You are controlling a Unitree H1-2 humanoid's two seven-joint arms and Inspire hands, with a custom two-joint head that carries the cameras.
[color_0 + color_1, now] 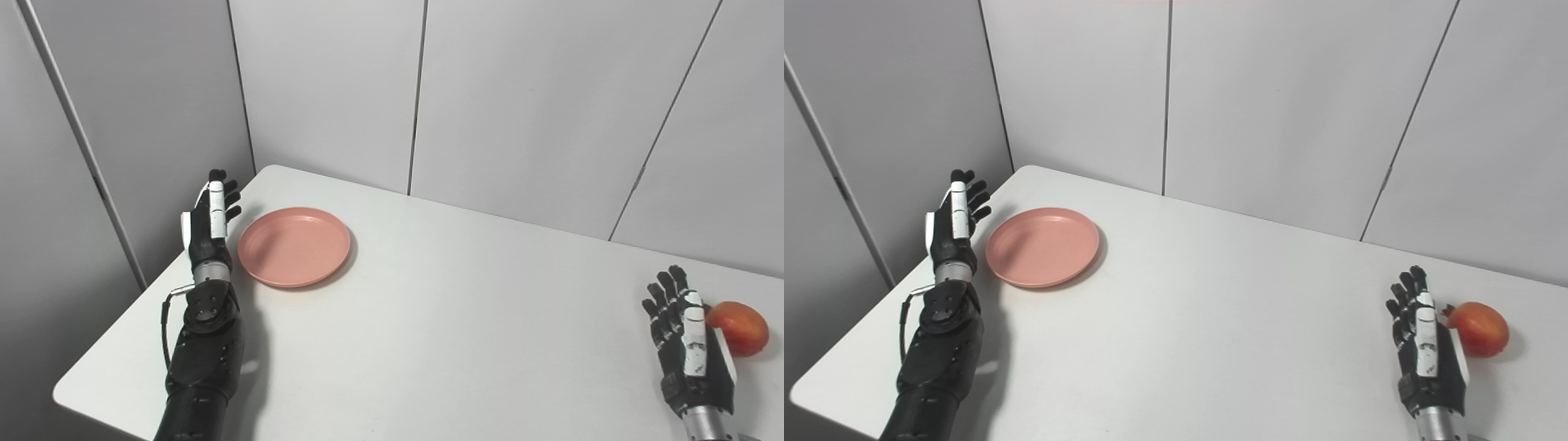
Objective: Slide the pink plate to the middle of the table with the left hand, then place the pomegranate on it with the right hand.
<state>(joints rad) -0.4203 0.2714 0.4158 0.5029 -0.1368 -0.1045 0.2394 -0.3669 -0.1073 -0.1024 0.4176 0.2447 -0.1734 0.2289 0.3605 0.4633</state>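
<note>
The pink plate point(294, 246) lies just beside the left hand point(210, 222), on its inner side, near the table point(429, 318) corner; it looks light, stiff and smooth, so a flat push on its near rim should slide it. Both hands are open and empty. The pomegranate point(741, 327), round, firm and prone to roll, sits just outside the right hand point(689, 352)

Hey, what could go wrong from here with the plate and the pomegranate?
The pink plate sits near the table's left edge, so a crooked push from the open left hand might tip it off. The round pomegranate, beside the open right hand near the right edge, could roll away if nudged.
</note>
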